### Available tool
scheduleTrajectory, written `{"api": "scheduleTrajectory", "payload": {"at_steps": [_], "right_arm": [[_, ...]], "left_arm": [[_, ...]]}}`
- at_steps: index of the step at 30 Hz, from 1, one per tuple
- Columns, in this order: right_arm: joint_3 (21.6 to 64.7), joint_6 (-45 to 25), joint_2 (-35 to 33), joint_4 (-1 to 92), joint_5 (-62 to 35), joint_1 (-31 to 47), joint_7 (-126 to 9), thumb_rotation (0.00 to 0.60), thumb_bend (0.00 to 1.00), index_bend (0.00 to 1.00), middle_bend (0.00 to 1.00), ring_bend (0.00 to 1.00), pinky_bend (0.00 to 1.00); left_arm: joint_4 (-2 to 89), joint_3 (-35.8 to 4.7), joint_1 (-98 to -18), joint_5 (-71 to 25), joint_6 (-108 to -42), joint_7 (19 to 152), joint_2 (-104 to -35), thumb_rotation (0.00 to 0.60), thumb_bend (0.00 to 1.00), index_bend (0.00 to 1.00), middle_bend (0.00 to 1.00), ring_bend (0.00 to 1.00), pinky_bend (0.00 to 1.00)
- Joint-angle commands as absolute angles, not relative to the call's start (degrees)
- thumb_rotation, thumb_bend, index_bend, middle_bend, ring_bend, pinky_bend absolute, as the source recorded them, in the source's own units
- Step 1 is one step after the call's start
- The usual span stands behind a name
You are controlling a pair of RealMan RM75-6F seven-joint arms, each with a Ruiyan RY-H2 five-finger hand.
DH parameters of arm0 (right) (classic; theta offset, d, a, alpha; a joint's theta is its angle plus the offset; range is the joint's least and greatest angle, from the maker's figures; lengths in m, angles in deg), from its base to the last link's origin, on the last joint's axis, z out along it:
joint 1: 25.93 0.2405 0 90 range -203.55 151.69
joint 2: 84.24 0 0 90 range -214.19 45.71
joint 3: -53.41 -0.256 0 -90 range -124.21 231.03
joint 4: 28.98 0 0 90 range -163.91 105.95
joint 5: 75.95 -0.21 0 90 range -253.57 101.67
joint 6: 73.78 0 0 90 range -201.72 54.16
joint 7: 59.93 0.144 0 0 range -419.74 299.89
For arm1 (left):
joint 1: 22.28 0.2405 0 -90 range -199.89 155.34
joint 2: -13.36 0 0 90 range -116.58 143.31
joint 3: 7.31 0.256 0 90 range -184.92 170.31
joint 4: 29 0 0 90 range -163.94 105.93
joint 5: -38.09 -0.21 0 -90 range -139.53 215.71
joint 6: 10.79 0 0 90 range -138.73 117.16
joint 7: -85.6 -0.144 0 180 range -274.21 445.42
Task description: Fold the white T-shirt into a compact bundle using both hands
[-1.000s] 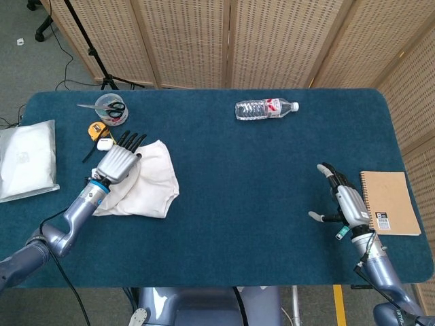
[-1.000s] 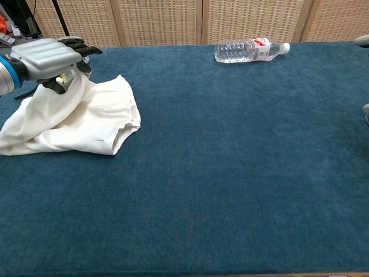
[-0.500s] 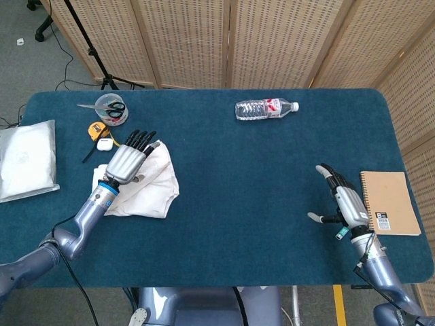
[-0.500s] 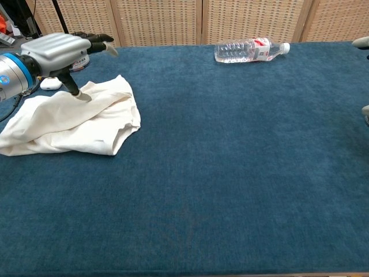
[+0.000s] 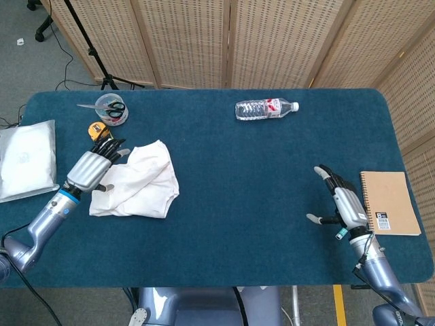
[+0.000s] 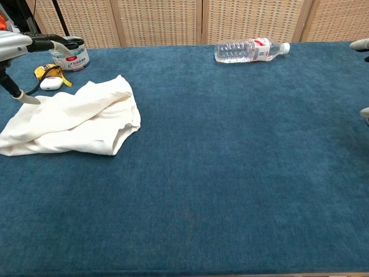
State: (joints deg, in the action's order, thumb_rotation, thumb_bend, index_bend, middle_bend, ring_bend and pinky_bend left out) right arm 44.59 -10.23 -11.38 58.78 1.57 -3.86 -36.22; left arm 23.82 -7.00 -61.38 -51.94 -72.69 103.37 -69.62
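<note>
The white T-shirt (image 5: 139, 181) lies crumpled on the blue table (image 5: 245, 170) — left hand (image 5: 92, 168) spread, empty, at its left edge; right hand (image 5: 342, 202) spread, empty, far right of it.

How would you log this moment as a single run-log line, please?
left robot hand: open beside T-shirt | right robot hand: open, apart | T-shirt: bundled on table

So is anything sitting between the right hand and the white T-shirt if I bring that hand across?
Nothing visible does. The right hand hovers open near the notebook, and only bare blue table lies between it and the white T-shirt. The water bottle lies well behind that path.
</note>
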Motion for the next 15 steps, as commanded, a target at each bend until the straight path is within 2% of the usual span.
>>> {"api": "scheduleTrajectory", "payload": {"at_steps": [1,15], "right_arm": [[44.7,-10.2,-11.3,58.8,1.5,-3.9,-36.5,0.6,0.0,0.0,0.0,0.0,0.0],[44.7,-10.6,-10.8,58.3,1.0,-3.8,-37.3,0.6,0.0,0.0,0.0,0.0,0.0]], "left_arm": [[18.8,-5.5,-59.9,-52.1,-71.9,107.3,-71.5,0.6,0.1,0.17,0.0,0.0,0.0],[5.1,-5.7,-60.5,-52.4,-71.3,114.1,-82.3,0.6,0.26,0.25,0.0,0.0,0.0]]}}
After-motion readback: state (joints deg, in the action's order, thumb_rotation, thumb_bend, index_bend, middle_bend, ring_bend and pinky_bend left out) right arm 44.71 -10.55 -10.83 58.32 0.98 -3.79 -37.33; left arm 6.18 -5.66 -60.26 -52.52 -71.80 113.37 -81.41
